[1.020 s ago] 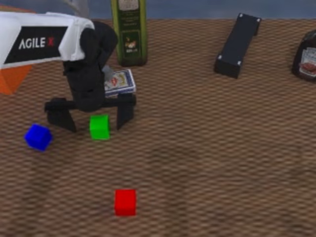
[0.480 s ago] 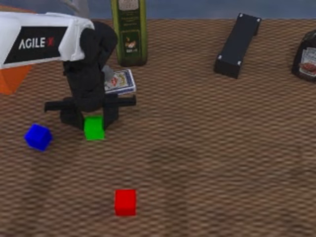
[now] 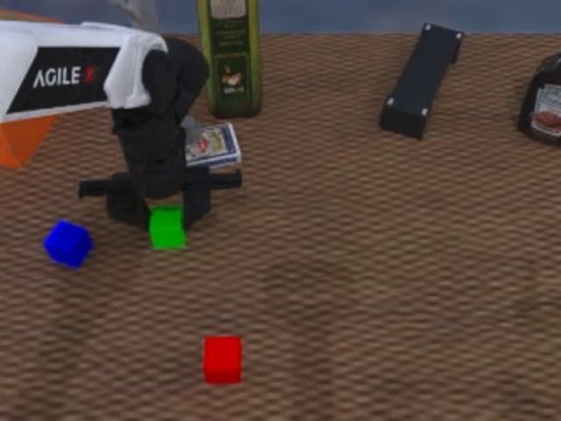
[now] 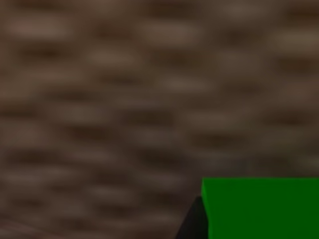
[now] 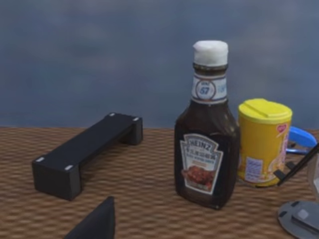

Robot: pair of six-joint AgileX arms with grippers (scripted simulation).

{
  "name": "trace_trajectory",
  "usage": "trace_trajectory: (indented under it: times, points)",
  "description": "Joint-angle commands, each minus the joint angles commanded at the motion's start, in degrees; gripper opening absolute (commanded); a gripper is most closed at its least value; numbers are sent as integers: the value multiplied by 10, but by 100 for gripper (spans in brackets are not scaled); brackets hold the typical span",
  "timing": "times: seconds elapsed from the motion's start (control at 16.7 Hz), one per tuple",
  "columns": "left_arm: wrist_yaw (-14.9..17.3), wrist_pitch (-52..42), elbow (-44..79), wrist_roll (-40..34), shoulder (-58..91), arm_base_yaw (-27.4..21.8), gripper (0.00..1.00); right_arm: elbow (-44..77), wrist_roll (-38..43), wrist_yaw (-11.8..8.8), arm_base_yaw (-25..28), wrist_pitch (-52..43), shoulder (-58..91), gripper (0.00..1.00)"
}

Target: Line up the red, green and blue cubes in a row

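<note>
Green cube (image 4: 259, 208) cut off by wrist-view edge.

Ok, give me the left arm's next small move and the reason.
Probably lift straight up. The left gripper looks shut on the small bright green matte cube, which sits apart from the deep blue cube and bright red cube, so no row is formed yet.

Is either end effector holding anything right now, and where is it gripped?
The left end effector is shut on the green cube, one finger on each opposite side face. The right one is out of view.
</note>
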Motion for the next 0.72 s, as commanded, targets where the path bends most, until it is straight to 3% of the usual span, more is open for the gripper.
trace_trajectory:
  times: [0.24,0.72]
  points:
    - [-4,-14,11,3,-13,1,0,0,0,0,0,0,0,100]
    - [-4,-142,94,2,-56,12,0,0,0,0,0,0,0,100]
